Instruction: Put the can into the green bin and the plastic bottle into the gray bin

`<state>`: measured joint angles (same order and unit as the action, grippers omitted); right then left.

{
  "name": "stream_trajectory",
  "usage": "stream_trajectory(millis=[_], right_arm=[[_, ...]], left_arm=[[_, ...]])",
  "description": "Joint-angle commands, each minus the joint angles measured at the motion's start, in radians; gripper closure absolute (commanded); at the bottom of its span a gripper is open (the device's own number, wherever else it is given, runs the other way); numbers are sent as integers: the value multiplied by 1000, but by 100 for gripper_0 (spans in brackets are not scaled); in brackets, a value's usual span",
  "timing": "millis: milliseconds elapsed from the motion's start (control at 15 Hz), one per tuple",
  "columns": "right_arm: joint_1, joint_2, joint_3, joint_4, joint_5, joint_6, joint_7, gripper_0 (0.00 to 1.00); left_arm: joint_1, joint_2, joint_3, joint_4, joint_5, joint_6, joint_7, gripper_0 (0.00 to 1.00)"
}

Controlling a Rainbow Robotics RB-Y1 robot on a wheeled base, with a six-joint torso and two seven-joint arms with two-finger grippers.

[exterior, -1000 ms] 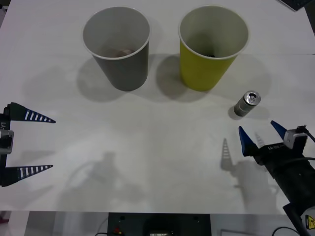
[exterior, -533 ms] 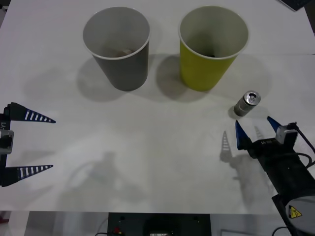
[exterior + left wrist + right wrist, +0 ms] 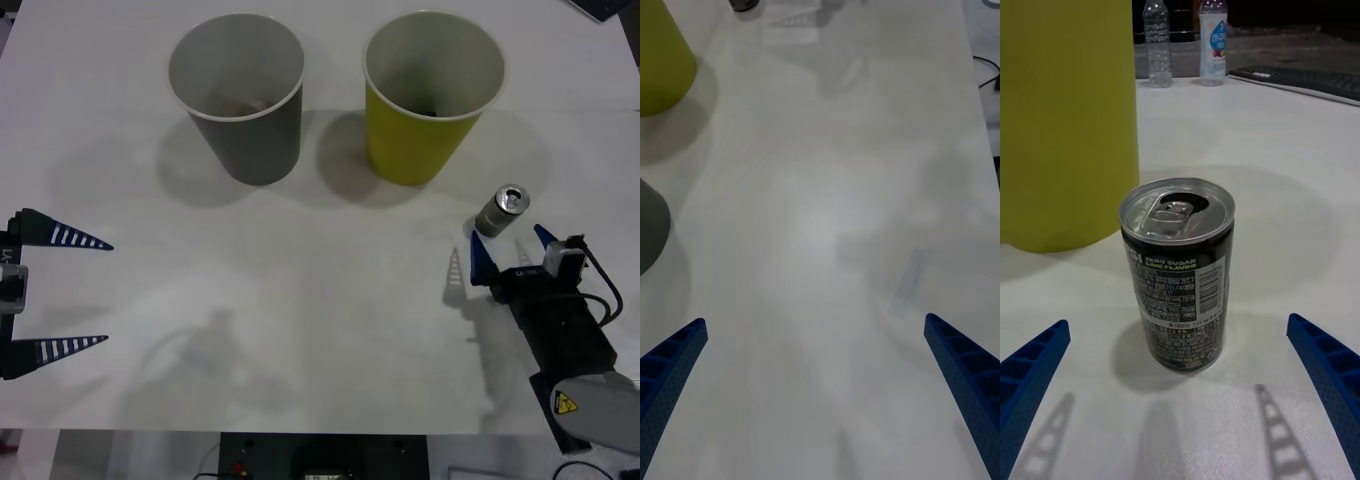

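The can (image 3: 501, 210) stands upright at right of centre, below the green bin (image 3: 432, 90), just beyond the right gripper (image 3: 512, 252) with fingers spread and empty; small, stiff and slick, probably light, it suits a mid-body grip.

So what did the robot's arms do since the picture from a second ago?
The right pincer slid forward across the table toward the can, its open fingers now just short of it but not touching. Nothing has been grabbed or let go. The can, the green bin, the gray bin and the left pincer, open at the table's left edge, stayed put.
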<state>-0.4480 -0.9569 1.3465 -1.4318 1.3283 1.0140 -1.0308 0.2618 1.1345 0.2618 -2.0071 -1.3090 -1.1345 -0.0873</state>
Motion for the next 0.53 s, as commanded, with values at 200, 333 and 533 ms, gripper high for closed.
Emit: stream_trajectory(millis=[200,333,533], right_arm=[[-43,76,-4,93,-40,0,0,0],[-61,104,-6,129,-54,0,0,0],[-80,150,-27,186,-66,-9,3,0]], left_arm=[[0,0,0,0,0,0,0,0],[0,0,0,0,0,0,0,0],[0,0,0,0,0,0,0,0]])
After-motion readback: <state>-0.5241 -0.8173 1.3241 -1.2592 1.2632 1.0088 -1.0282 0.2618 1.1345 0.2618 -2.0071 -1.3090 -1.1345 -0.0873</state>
